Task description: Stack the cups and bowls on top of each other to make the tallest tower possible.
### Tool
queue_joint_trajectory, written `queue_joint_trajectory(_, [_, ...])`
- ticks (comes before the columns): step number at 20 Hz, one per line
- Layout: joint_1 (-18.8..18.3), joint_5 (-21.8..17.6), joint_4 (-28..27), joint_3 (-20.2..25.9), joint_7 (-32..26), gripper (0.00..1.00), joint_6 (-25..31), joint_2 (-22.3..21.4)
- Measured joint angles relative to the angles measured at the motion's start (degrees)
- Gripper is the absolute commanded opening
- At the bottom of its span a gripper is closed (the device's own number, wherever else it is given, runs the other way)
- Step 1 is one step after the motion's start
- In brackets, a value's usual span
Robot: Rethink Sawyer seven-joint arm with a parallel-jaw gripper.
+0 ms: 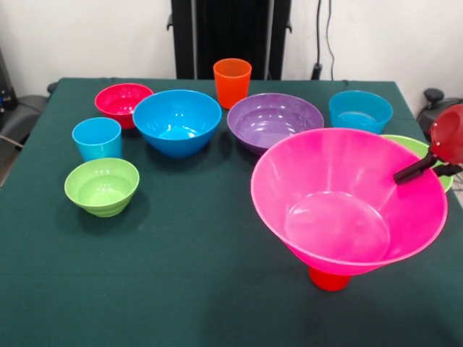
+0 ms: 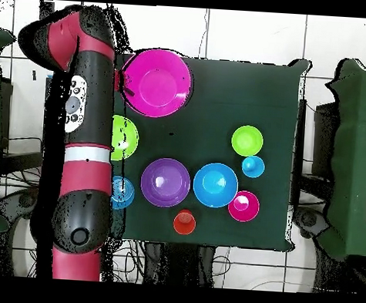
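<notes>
The hot pink bowl (image 1: 349,206) is held tilted above a red cup (image 1: 329,278) on the green table (image 1: 181,282), nearest the camera. Behind it stands the purple bowl (image 1: 275,121), with the orange cup (image 1: 232,82) further back. Left of the pink bowl are a blue bowl (image 1: 176,121), a crimson bowl (image 1: 123,103), a light blue cup (image 1: 97,138) and a lime green bowl (image 1: 102,186). Behind its right rim are a second blue bowl (image 1: 360,110) and a lime bowl edge (image 1: 416,147). At the right edge, dark gripper parts (image 1: 419,168) touch the pink bowl's rim below a red rounded piece (image 1: 448,134).

Near left worktop (image 1: 181,289) lies open; the tall hot pink bowl (image 1: 347,199) blocks the near right, bowls crowding the far side.
</notes>
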Motion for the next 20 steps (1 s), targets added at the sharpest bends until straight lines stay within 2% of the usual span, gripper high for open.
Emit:
queue_joint_trajectory(15, [-0.03,0.95,-0.09,-0.50,0.00,0.00,0.00,0.29])
queue_joint_trajectory(16, [-0.03,0.95,-0.10,-0.54,0.00,1.00,0.00,0.29])
queue_joint_trajectory(20, [-0.05,1.07,-0.22,-0.92,0.00,1.00,0.00,0.28])
